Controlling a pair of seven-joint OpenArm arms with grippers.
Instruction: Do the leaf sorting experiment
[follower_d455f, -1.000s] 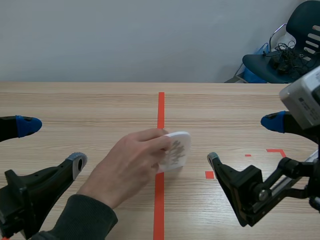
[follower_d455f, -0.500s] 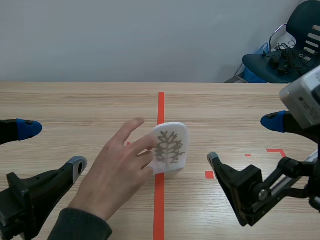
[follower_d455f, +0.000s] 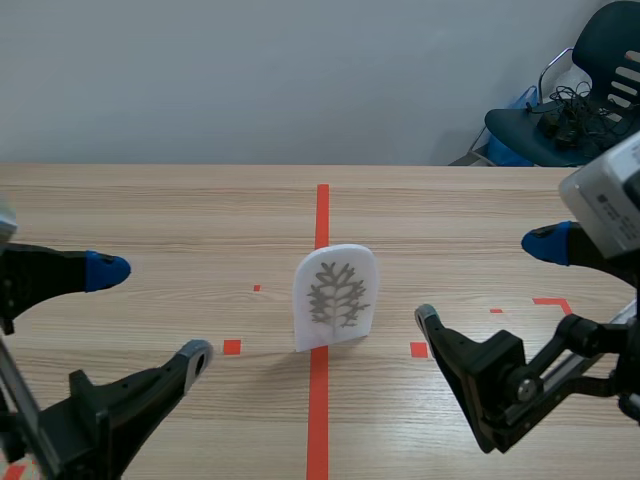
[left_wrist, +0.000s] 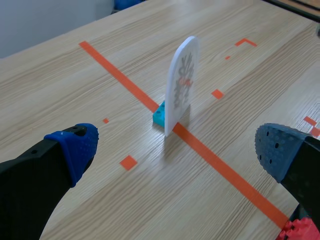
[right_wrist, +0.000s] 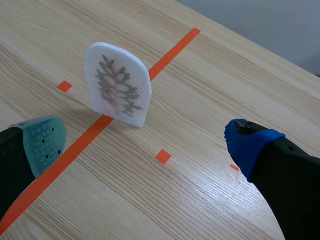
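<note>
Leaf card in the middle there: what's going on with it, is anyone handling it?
The white leaf card stands upright on a small blue base, on the orange-red centre line of the table. Nothing is touching it. The left pincer and the right pincer are both open, one on each side of the card and apart from it. Neither has taken hold of the card yet.
</note>
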